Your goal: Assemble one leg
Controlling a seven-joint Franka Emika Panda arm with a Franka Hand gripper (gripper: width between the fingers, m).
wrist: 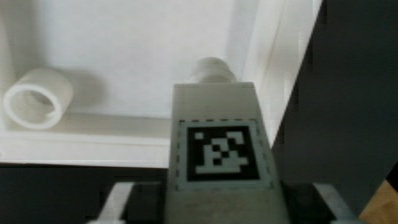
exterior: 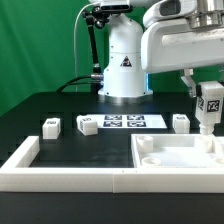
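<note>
Fingers (wrist: 121, 202) clamp our leg (wrist: 221, 135), hanging at three o'clock in the exterior view above the panel (exterior: 175, 158); pickup is done, but seemingly not yet screwed in, we judge.

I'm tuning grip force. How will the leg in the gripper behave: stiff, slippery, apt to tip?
The leg looks like moulded plastic, so probably stiff and light. Its flat sides should seat squarely in the gripper, though smooth faces may slip. Stood on its narrow tip, it would likely topple.
</note>
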